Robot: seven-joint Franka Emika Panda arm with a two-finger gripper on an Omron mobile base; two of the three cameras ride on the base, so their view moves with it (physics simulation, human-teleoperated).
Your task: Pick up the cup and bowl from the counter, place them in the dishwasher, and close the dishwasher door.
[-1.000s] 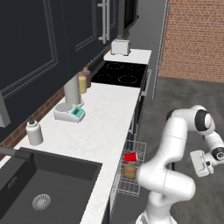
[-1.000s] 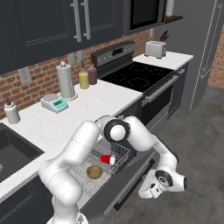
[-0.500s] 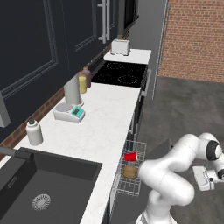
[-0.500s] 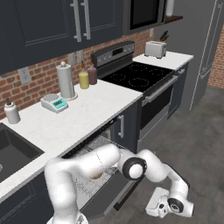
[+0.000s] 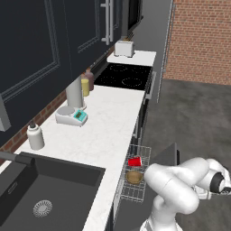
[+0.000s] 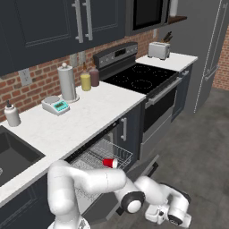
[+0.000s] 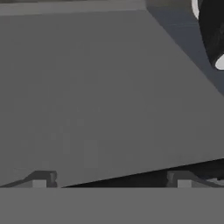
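Observation:
The red cup (image 5: 134,161) (image 6: 108,163) lies on its side in the dishwasher's pulled-out wire rack (image 5: 133,191) (image 6: 96,154), under the edge of the white counter (image 5: 108,122) (image 6: 85,118). Just in front of it in the rack rests the brown bowl (image 5: 134,177). The dishwasher door (image 5: 168,155) (image 6: 148,168) hangs open and lowered. My arm bends down past the rack, and the hand (image 6: 166,214) is low near the floor beyond the door's outer edge. In the hand view my gripper (image 7: 111,180) is open, fingertips (image 7: 41,179) wide apart, facing a flat grey panel close up.
A black sink (image 5: 45,194) (image 6: 11,154) is at the near end of the counter. A white bottle (image 5: 35,136), a scale (image 5: 71,116) and a paper towel roll (image 5: 74,92) stand along the wall. Beyond are the stove (image 5: 126,76) and toaster (image 5: 124,47). Open floor lies to the right.
My arm has swung down from mid height beside the rack to low near the floor by the open door. Cup and bowl stay put in the rack; the gripper stays open.

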